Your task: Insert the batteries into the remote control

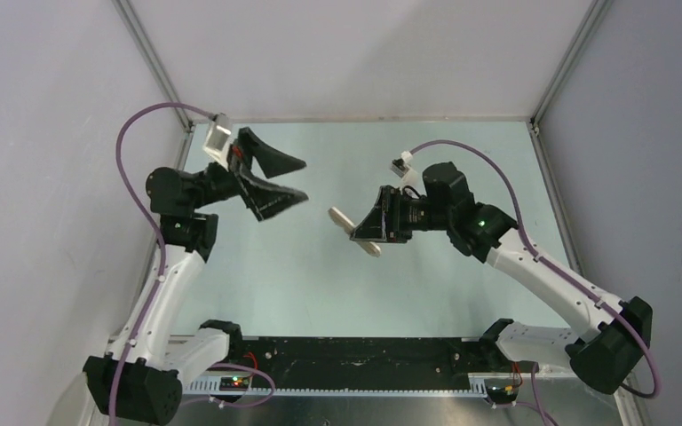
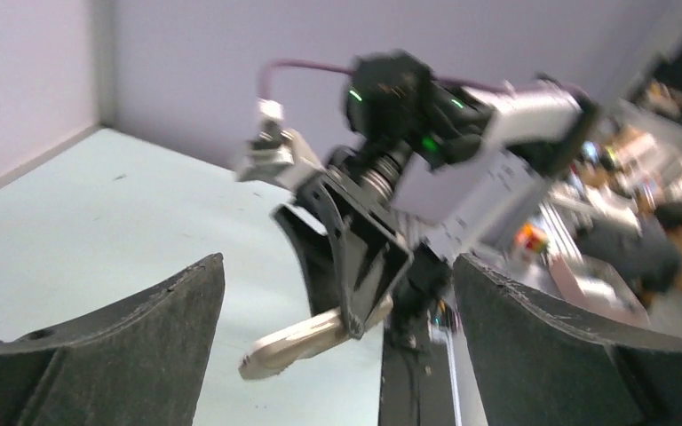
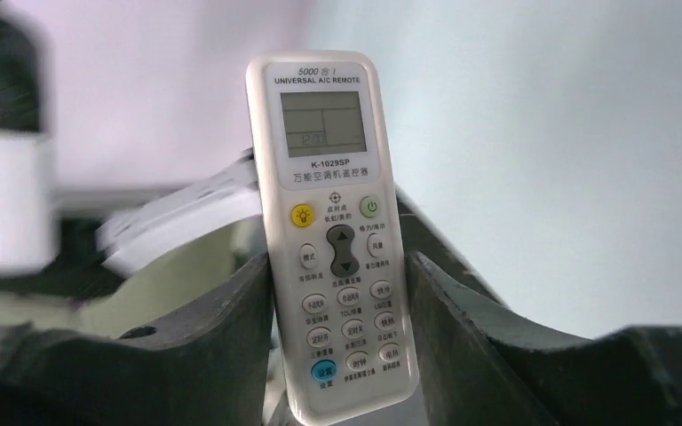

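The remote control [image 3: 337,231] is sitting above the table [image 1: 320,293], with the right gripper [image 3: 339,263] pinching its lower side edges (light, stiff, slick plastic, probably apt to pivot). The left gripper [image 1: 305,181] is gaping wide, carrying nothing.

So the table [image 1: 302,293] is showing up as a pale mint-green matte top, with grey walls [image 1: 44,177] and aluminium posts [image 1: 151,53] closing it in at the back and both sides. Sitting directly on it along the near edge is a long black mounting strip [image 1: 364,359], and the left arm base [image 1: 218,340] and right arm base [image 1: 508,334] are standing at its two ends.
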You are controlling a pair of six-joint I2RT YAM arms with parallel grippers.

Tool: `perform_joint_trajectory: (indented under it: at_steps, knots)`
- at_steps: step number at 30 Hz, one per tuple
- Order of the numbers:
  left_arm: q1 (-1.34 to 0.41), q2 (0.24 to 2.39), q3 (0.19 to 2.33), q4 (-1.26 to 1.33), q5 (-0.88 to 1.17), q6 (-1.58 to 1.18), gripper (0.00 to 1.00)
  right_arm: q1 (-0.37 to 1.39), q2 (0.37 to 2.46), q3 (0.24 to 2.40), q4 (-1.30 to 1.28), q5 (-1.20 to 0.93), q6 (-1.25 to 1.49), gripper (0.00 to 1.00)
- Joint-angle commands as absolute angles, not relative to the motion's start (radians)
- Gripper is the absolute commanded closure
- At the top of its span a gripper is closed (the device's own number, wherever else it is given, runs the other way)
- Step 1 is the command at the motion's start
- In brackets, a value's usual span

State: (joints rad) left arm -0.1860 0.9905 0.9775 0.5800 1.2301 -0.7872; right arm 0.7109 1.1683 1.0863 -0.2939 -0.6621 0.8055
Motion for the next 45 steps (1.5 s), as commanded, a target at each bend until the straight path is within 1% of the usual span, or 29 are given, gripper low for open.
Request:
perform_joint_trajectory:
  at_steps: [1,2,3,5,7,9,13,16,18,22,24,27,30,32,33,34,37,38,40,42,45]
  knots:
    - [-0.075,0.996,0.927,0.561,0.936,-0.948,0.00,0.705,1.171,1.123,-0.655,-0.119,0.671,0.76]
    - [-0.062,0.995,0.898,0.552,0.884,-0.963,0.00,0.709,1.193,1.118,-0.670,-0.061,0.665,0.77]
    - [-0.042,0.992,0.881,0.550,0.863,-0.988,0.00,0.711,1.204,1.106,-0.692,0.062,0.661,0.77]
    - [-0.017,0.972,0.835,0.525,0.797,-1.002,0.00,0.709,1.235,1.083,-0.696,0.190,0.666,0.77]
    - [0.023,0.957,0.827,0.328,0.703,-0.982,0.00,0.705,1.268,1.060,-0.687,0.278,0.680,0.78]
    - [0.051,0.966,0.838,0.082,0.654,-0.937,0.00,0.702,1.310,1.042,-0.673,0.328,0.692,0.83]
    - [0.081,0.964,0.795,-0.066,0.619,-0.906,0.00,0.703,1.442,1.014,-0.651,0.412,0.724,0.88]
    - [0.085,0.953,0.768,-0.110,0.625,-0.861,0.00,0.715,1.504,0.994,-0.638,0.514,0.759,0.92]
    - [0.085,0.942,0.741,-0.119,0.637,-0.861,0.00,0.750,1.536,0.984,-0.633,0.571,0.786,0.93]
    - [0.085,0.905,0.688,-0.139,0.643,-0.857,0.00,0.781,1.595,0.975,-0.639,0.617,0.830,0.90]
    - [0.085,0.881,0.660,-0.155,0.640,-0.848,0.00,0.785,1.632,0.973,-0.641,0.613,0.846,0.85]
    - [0.085,0.843,0.642,-0.184,0.643,-0.832,0.00,0.790,1.679,0.972,-0.640,0.586,0.866,0.70]
    - [0.086,0.807,0.615,-0.212,0.648,-0.822,0.00,0.791,1.698,0.972,-0.636,0.548,0.878,0.62]
    - [0.086,0.786,0.593,-0.225,0.649,-0.817,0.00,0.803,1.679,0.972,-0.642,0.537,0.892,0.53]
    - [0.086,0.779,0.586,-0.229,0.649,-0.814,0.00,0.814,1.670,0.972,-0.648,0.537,0.896,0.47]
    - [0.086,0.768,0.571,-0.235,0.649,-0.813,0.00,0.819,1.645,0.972,-0.650,0.537,0.900,0.40]
    - [0.085,0.748,0.555,-0.259,0.655,-0.794,0.00,0.835,1.553,0.972,-0.672,0.536,0.905,0.28]
    - [0.085,0.745,0.558,-0.273,0.657,-0.770,0.00,0.837,1.530,0.973,-0.684,0.532,0.906,0.22]
    - [0.086,0.740,0.576,-0.328,0.646,-0.726,0.00,0.840,1.448,0.972,-0.712,0.533,0.907,0.16]
    - [0.086,0.729,0.596,-0.381,0.631,-0.682,0.00,0.846,1.361,0.971,-0.757,0.552,0.917,0.12]
    - [0.085,0.680,0.607,-0.429,0.593,-0.646,0.00,0.852,1.190,0.971,-0.851,0.604,0.946,0.09]
